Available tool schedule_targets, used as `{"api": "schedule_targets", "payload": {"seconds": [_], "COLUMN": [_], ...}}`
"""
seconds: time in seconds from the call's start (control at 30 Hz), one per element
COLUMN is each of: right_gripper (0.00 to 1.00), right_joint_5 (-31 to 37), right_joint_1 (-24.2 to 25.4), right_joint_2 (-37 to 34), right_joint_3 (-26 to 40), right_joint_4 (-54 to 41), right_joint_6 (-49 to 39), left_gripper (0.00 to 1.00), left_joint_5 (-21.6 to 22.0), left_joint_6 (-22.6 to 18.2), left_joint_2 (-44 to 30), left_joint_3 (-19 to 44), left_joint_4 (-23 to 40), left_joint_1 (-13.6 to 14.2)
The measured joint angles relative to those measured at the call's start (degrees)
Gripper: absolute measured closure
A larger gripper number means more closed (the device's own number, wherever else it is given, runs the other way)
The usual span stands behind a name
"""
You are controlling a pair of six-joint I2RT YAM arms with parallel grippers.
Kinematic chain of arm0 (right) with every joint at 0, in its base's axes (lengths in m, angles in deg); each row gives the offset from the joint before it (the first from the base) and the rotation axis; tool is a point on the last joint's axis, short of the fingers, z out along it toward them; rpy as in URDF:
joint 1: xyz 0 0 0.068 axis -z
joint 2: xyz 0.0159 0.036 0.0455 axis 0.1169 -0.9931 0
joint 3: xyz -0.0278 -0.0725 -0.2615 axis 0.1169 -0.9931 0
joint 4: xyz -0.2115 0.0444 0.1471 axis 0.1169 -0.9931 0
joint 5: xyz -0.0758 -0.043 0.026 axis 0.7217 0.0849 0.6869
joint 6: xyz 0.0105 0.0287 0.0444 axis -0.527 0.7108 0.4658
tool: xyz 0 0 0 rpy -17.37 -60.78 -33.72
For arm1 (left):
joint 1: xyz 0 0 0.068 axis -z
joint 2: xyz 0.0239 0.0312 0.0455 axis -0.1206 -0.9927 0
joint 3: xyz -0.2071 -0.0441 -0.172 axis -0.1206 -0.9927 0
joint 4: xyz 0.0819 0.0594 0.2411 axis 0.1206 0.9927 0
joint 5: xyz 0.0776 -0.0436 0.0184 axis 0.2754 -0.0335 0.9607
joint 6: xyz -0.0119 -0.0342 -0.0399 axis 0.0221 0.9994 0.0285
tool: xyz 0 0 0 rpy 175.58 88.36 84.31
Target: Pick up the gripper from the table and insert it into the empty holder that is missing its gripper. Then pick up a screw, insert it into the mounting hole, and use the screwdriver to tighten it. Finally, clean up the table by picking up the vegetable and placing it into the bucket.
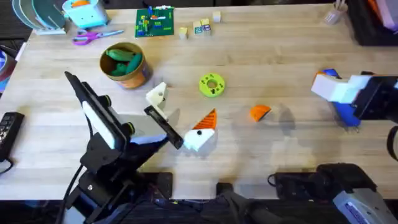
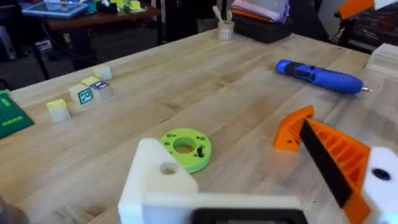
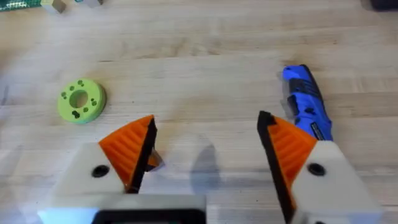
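Observation:
The loose orange gripper (image 1: 260,112) (image 2: 291,129) lies on the table right of centre. My left gripper (image 1: 181,109) (image 2: 230,149) stands open near the middle. One of its fingers is the bare white holder (image 1: 157,94) (image 2: 155,180); the other carries an orange pad (image 1: 207,119). At the right edge my right gripper (image 1: 329,87) (image 3: 208,127) hangs open and empty, both pads on. The blue screwdriver (image 1: 345,115) (image 2: 320,76) (image 3: 306,107) lies beside it. The tan bucket (image 1: 138,76) holds larger green vegetables. The small vegetable is out of view. A dark screw-like bit (image 2: 200,151) rests on the green ring.
The green ring (image 1: 211,85) (image 3: 81,99) with an open centre lies between the bucket and the loose gripper. Along the far edge are purple scissors (image 1: 96,36), a green board (image 1: 155,22), small blocks (image 1: 199,28) and a cup (image 1: 334,15). A black remote (image 1: 9,127) sits at the left.

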Motion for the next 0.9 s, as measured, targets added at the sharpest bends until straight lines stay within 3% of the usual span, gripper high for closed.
{"api": "schedule_targets", "payload": {"seconds": [0.73, 0.9], "right_gripper": [0.011, 0.011], "right_joint_5": [0.0, 0.0], "right_joint_1": [0.0, 0.0], "right_joint_2": [0.0, 0.0], "right_joint_3": [0.0, 0.0], "right_joint_4": [0.0, 0.0], "right_joint_6": [0.0, 0.1], "left_gripper": [0.008, 0.008], "left_joint_5": [-0.2, -4.8], "left_joint_6": [0.0, 0.0], "left_joint_2": [0.0, 0.0], "left_joint_3": [0.0, 0.0], "left_joint_4": [0.0, -0.3], "left_joint_1": [0.0, 0.0]}}
